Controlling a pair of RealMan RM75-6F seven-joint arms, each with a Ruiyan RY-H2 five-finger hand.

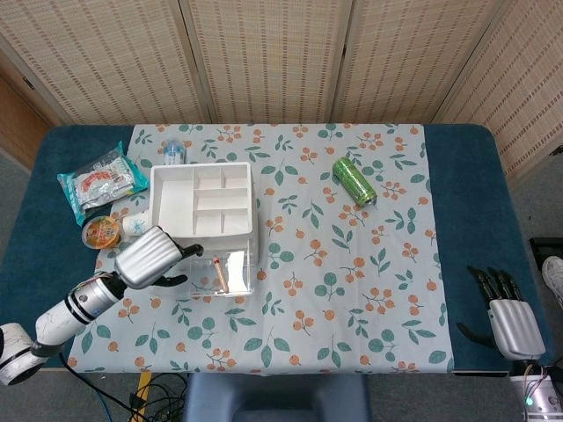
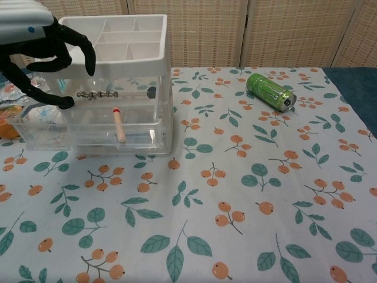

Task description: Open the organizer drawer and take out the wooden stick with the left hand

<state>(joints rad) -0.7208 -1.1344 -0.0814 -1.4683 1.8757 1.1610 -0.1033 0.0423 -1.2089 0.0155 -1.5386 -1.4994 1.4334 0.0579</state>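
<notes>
A green drink can (image 1: 354, 181) lay on its side on the floral tablecloth (image 1: 352, 290). A plastic snack packet (image 1: 100, 180), a small orange-lidded cup (image 1: 101, 232) and a clear bottle (image 1: 172, 151) sat at the table's left.

left hand (image 1: 151, 258) beside open drawer (image 1: 217, 272)
</notes>
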